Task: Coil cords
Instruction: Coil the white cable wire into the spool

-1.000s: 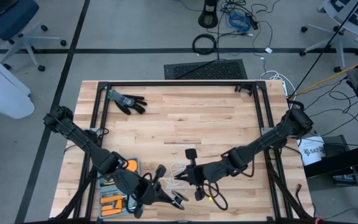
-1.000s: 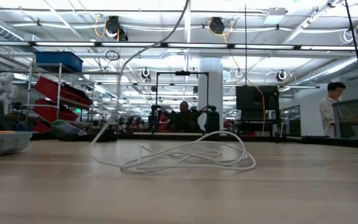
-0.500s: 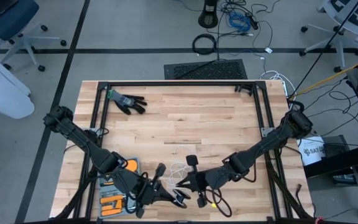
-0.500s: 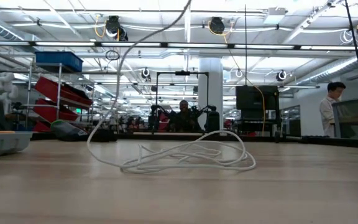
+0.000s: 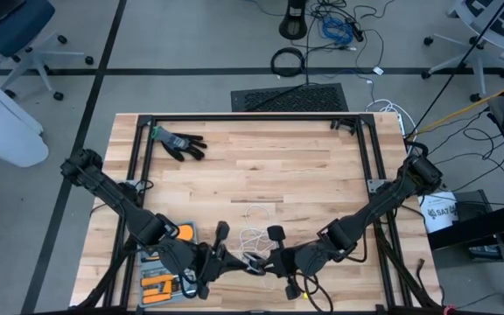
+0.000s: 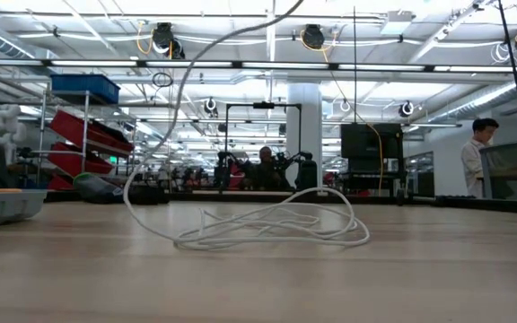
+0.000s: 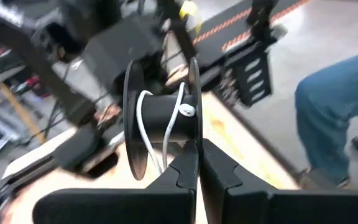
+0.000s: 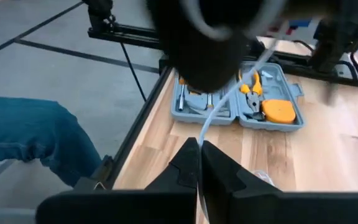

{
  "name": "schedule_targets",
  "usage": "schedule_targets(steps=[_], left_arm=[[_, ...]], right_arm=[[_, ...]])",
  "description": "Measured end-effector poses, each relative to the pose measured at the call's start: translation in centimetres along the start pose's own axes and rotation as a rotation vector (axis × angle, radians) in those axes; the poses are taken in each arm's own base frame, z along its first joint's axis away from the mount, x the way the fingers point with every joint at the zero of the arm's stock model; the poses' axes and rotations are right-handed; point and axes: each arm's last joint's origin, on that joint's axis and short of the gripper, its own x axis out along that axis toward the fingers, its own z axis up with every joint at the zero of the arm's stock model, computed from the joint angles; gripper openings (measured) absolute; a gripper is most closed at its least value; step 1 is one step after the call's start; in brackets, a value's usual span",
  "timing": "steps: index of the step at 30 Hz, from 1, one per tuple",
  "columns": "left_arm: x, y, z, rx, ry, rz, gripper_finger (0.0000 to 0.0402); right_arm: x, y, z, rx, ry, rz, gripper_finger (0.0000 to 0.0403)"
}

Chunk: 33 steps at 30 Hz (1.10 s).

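Observation:
A thin white cord lies in a loose pile (image 5: 252, 236) (image 6: 267, 229) on the wooden table near its near edge. One strand (image 6: 151, 117) rises from the pile's side and leaves the low view at the top. My left gripper (image 5: 239, 260) (image 7: 197, 149) is shut on a black spool (image 7: 163, 115) with a few turns of cord on its hub. My right gripper (image 5: 265, 261) (image 8: 199, 144) stands close beside the spool, shut on the cord. My left gripper pinches the rim of one of the spool's flanges (image 7: 194, 134) between its two fingers, coming at it roughly level. The spool is lifted clear of the table, with its hub lying across the fingers' line. My right gripper pinches a single strand of the cord (image 8: 205, 127) between its fingertips. From there the strand slants up and to the right to the spool (image 8: 210, 37), which is blurred just ahead of the fingers.
A grey tool case (image 5: 160, 280) (image 8: 241, 99) with orange tools lies open at the near left corner. A black glove (image 5: 179, 142) lies at the far left. A black frame (image 5: 252, 118) borders the table. A person's legs in jeans (image 7: 334, 124) show beyond the near edge.
My right gripper has gone toward the table's near edge, closing in on my left gripper and the spool, and has stayed shut on the cord. The rising strand now bows out in a wider curve. The pile on the table has kept still.

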Motion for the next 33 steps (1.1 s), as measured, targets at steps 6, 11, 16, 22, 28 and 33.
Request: schedule_targets(steps=[6, 11, 16, 22, 28, 33], left_arm=[[-1.0, 1.1, -0.1, -0.002, 0.048, 0.049, 0.0006], [-1.8, 2.0, -0.6, -0.027, 0.111, 0.056, 0.0006], [-2.1, 2.8, -1.4, -0.075, 0.189, 0.085, 0.0006], [-2.1, 3.0, -1.9, -0.125, 0.241, 0.103, 0.0006], [-2.2, 2.9, -2.5, -0.216, 0.292, 0.109, 0.0006], [-2.4, 2.6, -2.7, -0.274, 0.316, 0.088, 0.0006]], right_arm=[[-1.1, -0.3, 0.0, 0.008, 0.051, -0.038, 0.0], [-2.2, -0.9, 0.6, 0.003, 0.058, -0.045, 0.0], [-2.9, -1.5, 0.7, -0.006, 0.092, -0.06, 0.0], [-3.1, -1.7, 0.2, -0.013, 0.15, -0.057, 0.0], [-3.1, -1.9, 0.0, -0.02, 0.168, -0.066, 0.0], [-2.9, -2.5, 0.1, -0.049, 0.174, -0.075, 0.0]])
